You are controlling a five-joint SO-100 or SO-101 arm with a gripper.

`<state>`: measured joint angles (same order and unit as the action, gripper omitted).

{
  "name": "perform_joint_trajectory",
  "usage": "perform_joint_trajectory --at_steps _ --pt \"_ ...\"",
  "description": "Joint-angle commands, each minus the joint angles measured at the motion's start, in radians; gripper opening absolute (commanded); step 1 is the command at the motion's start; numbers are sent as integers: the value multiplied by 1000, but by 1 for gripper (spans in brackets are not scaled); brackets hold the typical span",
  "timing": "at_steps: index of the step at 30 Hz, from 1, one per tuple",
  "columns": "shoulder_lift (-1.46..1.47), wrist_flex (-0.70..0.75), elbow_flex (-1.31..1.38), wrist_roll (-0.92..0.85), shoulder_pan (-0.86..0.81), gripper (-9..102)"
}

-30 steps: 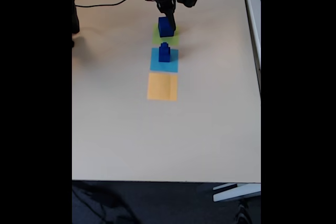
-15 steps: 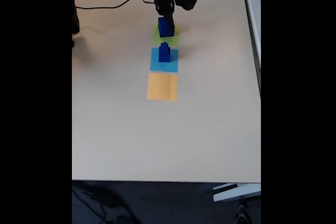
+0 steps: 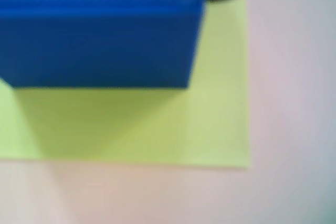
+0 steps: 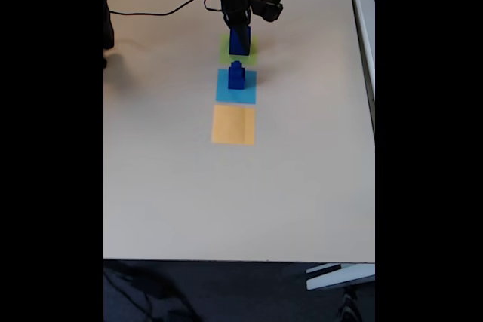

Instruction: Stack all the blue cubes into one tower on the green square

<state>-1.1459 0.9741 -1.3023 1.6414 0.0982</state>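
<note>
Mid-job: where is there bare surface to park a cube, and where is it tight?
Free: the orange square and the table below it. Crowded: the green square under the gripper's large blue cube, and the light-blue square holding the small stack.

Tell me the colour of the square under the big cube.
Yellow-green. The square under the big cube shows best in the wrist view.

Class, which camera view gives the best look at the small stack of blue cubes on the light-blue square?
The fixed view: the small stack stands whole on the light-blue square, with clear table around it. The wrist view looks down at the big blue cube over the green square instead.
</note>
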Motion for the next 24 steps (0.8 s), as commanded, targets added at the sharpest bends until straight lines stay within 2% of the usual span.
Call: perform_joint_trajectory --at_steps 1,12,24 --pt "-32 -29 6 -8 -8 38" --pt "-75 -104 55 -37 6 38" --pt "-178 -87 167 -281 -67 38"
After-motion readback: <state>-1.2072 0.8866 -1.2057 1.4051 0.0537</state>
